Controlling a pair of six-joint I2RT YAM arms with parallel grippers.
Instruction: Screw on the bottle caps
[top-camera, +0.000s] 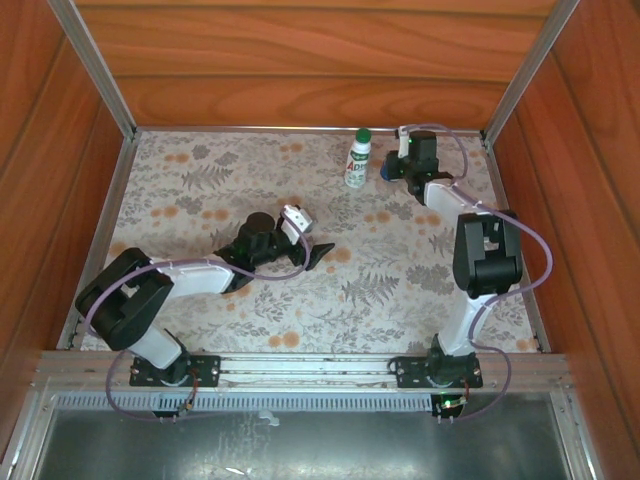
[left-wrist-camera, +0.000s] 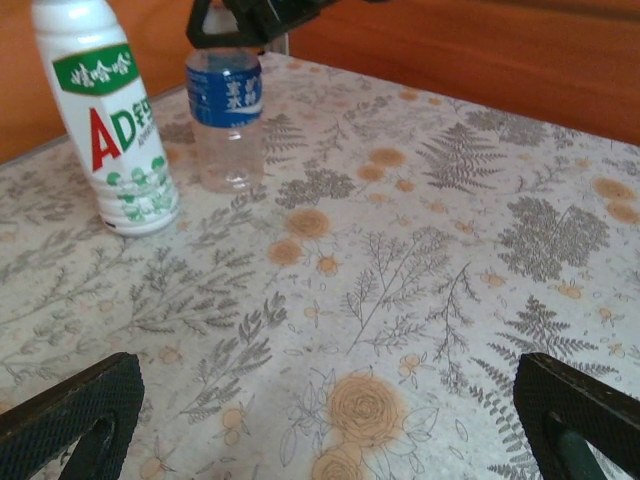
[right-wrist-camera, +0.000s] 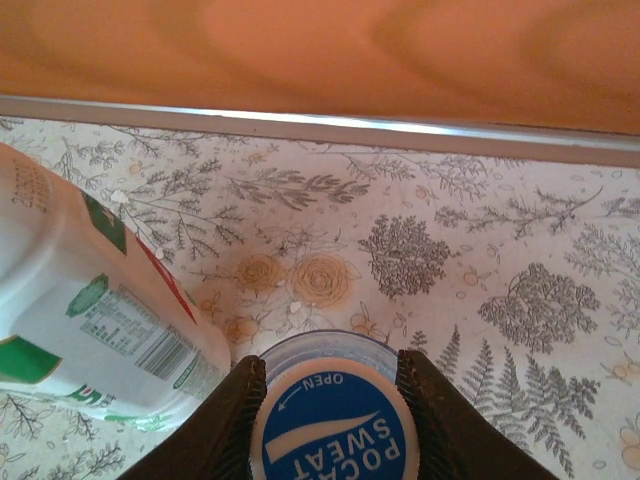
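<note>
My right fingers (right-wrist-camera: 232, 420) pinch the blue cap (right-wrist-camera: 335, 430) on top of the clear bottle (left-wrist-camera: 225, 130), at the far right of the table (top-camera: 200, 200).

The blue cap sits on the clear bottle's mouth, and my two right fingers press on it from both sides. The clear bottle stands up straight, close to the wooden wall (right-wrist-camera: 300, 50) at the back. Just beside it on the left stands the taller white bottle (top-camera: 356, 162), with the green cap (top-camera: 362, 134) on its top. My left fingers (left-wrist-camera: 75, 415) are spread wide over the middle of the table, with bare table between them, well apart from both bottles.
</note>
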